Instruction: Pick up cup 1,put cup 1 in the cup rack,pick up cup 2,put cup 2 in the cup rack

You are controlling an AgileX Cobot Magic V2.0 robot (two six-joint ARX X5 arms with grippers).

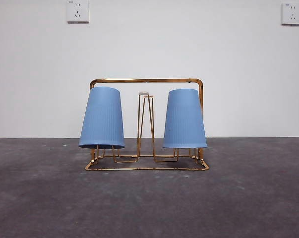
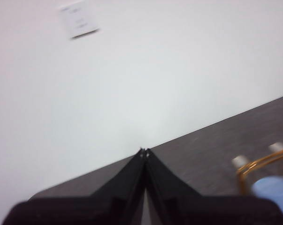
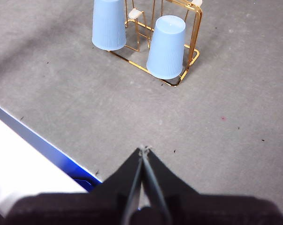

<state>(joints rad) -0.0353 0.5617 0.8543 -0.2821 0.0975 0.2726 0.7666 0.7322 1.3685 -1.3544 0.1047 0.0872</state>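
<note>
Both ribbed blue plastic cups, one (image 1: 102, 118) and the other (image 1: 184, 119), hang upside down on the gold wire cup rack (image 1: 147, 81). They seem light and stiff; grip the wall near the rim. The left pincer (image 2: 144, 151) and right pincer (image 3: 143, 149) are closed, empty and away from the rack.

Three cameras, one shared rack

Front is looking level and near at the cup rack (image 1: 147, 129); the right wrist is looking down from farther; the left wrist's blurred edge is probably catching it.

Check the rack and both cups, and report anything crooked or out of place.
Only one small thing: the left cup hangs tilted on the cup rack, its rim swung outward, while the right cup sits nearly straight. Both are upside down on prongs, and nothing looks spilled or damaged. Both grippers are shut and clear of the rack.
</note>
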